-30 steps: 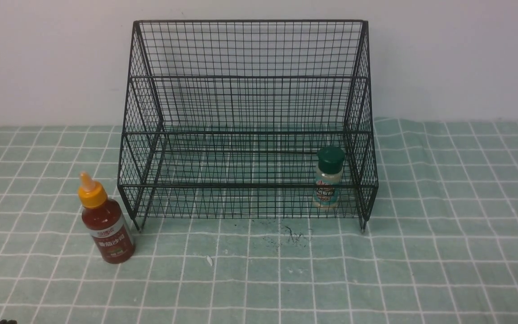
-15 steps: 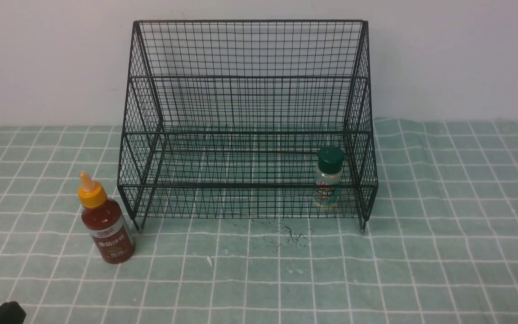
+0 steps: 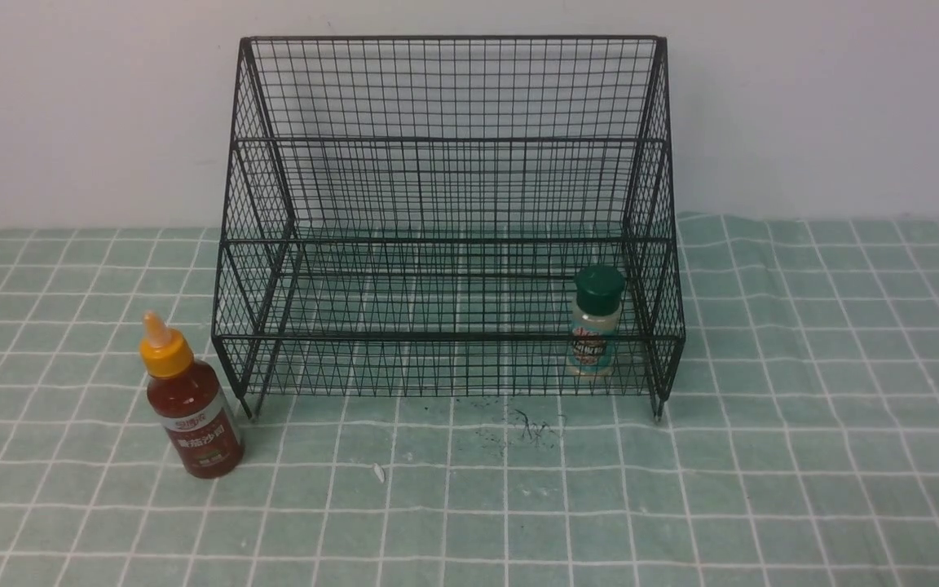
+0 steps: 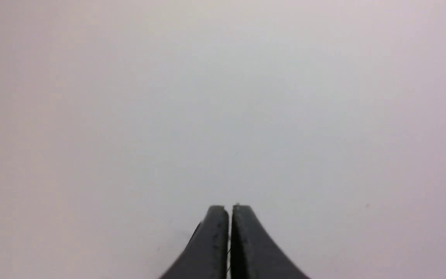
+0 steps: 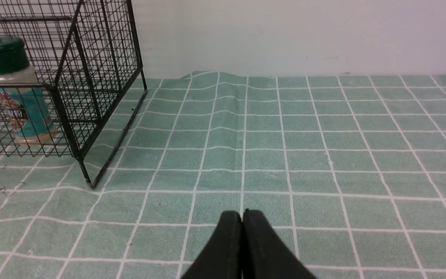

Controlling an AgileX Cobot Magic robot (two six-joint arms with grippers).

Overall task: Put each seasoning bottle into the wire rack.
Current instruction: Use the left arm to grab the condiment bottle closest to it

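Note:
The black wire rack (image 3: pixel 449 139) stands at the back middle against the wall. The small clear shaker jar with a dark green cap (image 3: pixel 596 320) stands upright inside its lowest tier at the right end; it also shows in the right wrist view (image 5: pixel 16 91) behind the rack's mesh (image 5: pixel 91 73). The red sauce bottle with a yellow-orange nozzle cap (image 3: pixel 190 403) stands upright on the cloth, just outside the rack's front left corner. My left gripper (image 4: pixel 229 206) is shut and empty, facing a blank wall. My right gripper (image 5: pixel 242 212) is shut and empty, low over the cloth right of the rack. Neither gripper shows in the front view.
A green checked cloth (image 3: pixel 804 424) covers the table. It has a raised wrinkle (image 5: pixel 215 79) near the wall behind the rack's right side. Dark specks (image 3: pixel 522 424) lie on the cloth in front of the rack. A pale wall (image 3: pixel 828 106) closes the back.
A dark part of the left arm showed at the bottom left corner of the front view half a second ago and is now out of view. The bottles and rack have not moved.

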